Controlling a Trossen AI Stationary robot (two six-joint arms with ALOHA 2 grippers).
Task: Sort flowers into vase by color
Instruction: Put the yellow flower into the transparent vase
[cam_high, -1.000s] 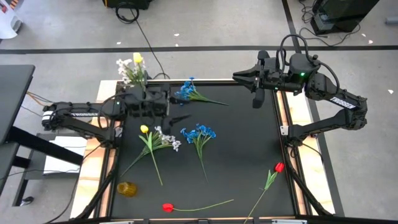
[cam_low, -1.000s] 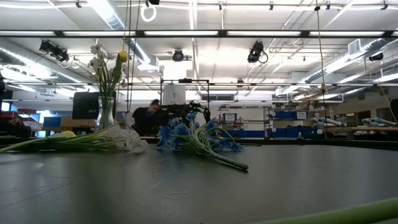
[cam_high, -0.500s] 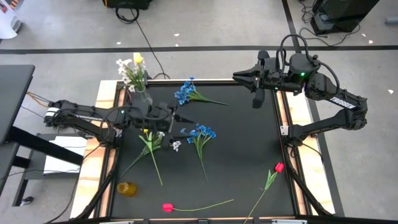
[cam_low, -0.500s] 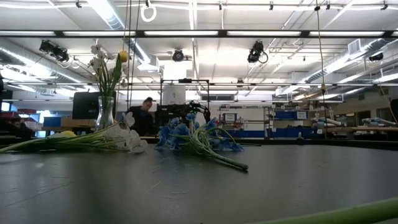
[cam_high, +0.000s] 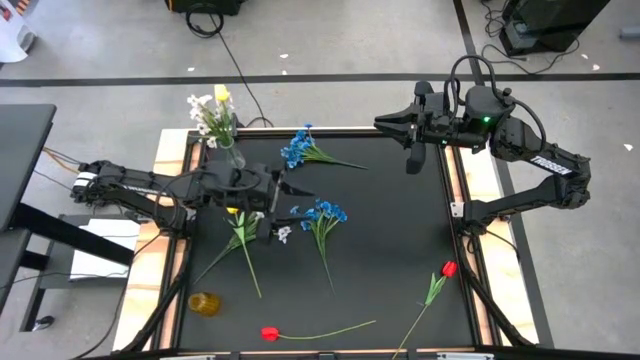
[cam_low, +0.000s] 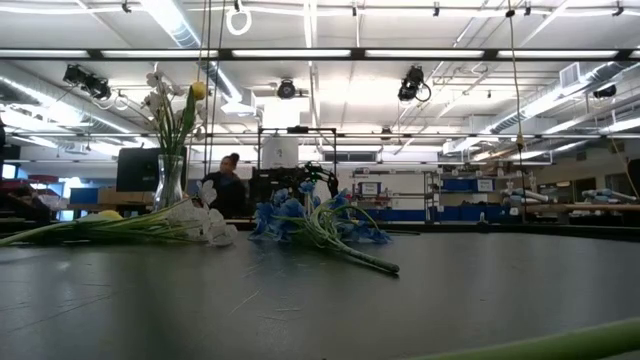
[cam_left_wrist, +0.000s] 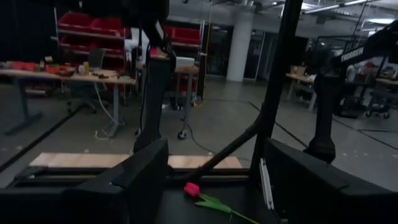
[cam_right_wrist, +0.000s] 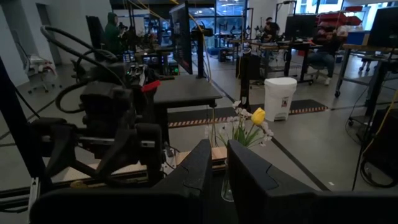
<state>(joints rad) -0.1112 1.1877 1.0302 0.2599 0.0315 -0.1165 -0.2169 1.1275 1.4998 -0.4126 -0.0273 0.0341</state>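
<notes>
A clear vase stands at the table's far left with white blossoms and a yellow tulip in it. On the table lie two blue clusters, a yellow tulip with a white cluster partly under my left arm, and two red tulips. My left gripper hovers open between the blue clusters, holding nothing; its wrist view looks past the open gripper to a red tulip. My right gripper waits high at the far right, slightly open and holding nothing.
A small amber vase lies on its side in the table's near left corner. In the low view a green stalk lies close to the camera. Bare black tabletop stretches between the blue flowers and the right edge.
My left gripper has swung away from the vase toward the table's near edge, staying open and holding nothing. The vase, which the arm covered before, now shows in full; the arm now covers part of the yellow tulip lying on the table. The flowers have not moved.
</notes>
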